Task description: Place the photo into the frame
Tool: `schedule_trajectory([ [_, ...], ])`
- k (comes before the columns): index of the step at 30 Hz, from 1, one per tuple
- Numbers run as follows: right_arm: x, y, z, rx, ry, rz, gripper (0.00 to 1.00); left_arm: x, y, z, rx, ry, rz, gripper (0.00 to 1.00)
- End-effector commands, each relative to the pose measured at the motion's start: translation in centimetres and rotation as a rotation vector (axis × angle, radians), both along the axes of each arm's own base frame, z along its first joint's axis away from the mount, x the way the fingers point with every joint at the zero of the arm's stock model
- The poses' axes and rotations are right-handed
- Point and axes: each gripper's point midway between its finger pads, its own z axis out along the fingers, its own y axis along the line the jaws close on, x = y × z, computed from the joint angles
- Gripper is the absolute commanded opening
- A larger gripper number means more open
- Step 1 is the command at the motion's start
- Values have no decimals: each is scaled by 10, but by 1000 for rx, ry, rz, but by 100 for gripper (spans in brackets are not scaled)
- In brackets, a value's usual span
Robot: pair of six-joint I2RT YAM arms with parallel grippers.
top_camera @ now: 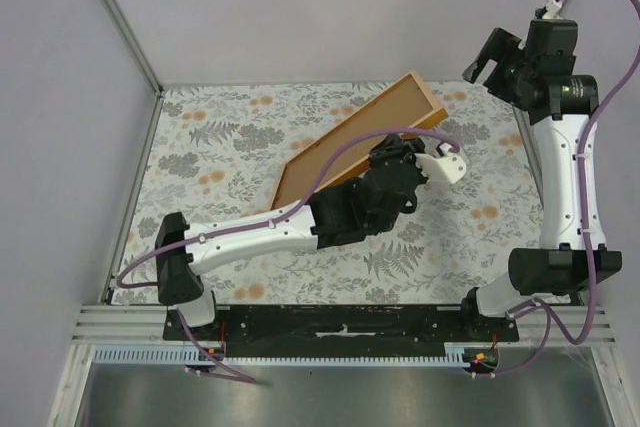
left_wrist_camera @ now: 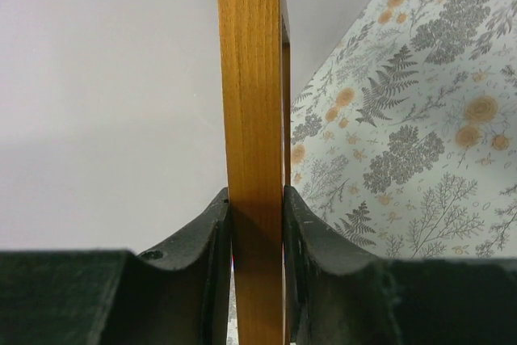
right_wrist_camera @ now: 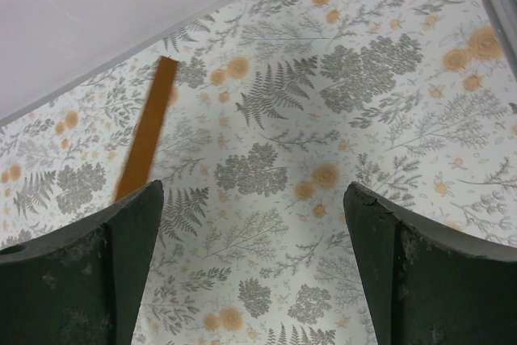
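Note:
The frame (top_camera: 432, 115) is a light-brown wooden rectangle, held tilted in the air and running diagonally above the middle of the table. A brown surface fills its face in the top view. My left gripper (top_camera: 388, 155) is shut on the frame's near rail. In the left wrist view that rail (left_wrist_camera: 252, 119) stands upright, pinched in my left gripper (left_wrist_camera: 257, 232). My right gripper (top_camera: 490, 59) is raised at the back right, open and holding nothing. The right wrist view shows my right gripper (right_wrist_camera: 254, 224) wide over bare cloth, with a strip of the frame (right_wrist_camera: 147, 139) at its left. The photo is out of view.
A floral-patterned cloth (top_camera: 230, 147) covers the table. Grey walls close in the back and both sides, with a metal post (top_camera: 120, 17) at the back left. The arm bases sit on a black rail (top_camera: 340, 322) at the near edge.

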Motion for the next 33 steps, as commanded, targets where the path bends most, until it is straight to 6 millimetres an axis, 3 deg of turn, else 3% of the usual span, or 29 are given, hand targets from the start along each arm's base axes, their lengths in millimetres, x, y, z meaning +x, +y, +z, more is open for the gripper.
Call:
schedule_trajectory([
  [1, -6, -15, 9, 46, -47, -36, 98, 7, 17, 57, -112, 13, 17, 2],
  [9, 0, -19, -21, 86, -1, -30, 98, 39, 23, 65, -174, 155, 16, 2],
  [13, 5, -11, -43, 119, 35, 4, 98, 61, 33, 82, -290, 215, 29, 2],
  [20, 9, 7, -98, 202, 97, 75, 98, 95, 50, 72, -390, 329, 68, 2],
  [28, 11, 40, -155, 343, 120, 188, 98, 119, 73, 93, -535, 345, 113, 2],
  [33, 11, 51, -174, 371, 138, 216, 98, 123, 83, 107, -593, 333, 126, 2],
])
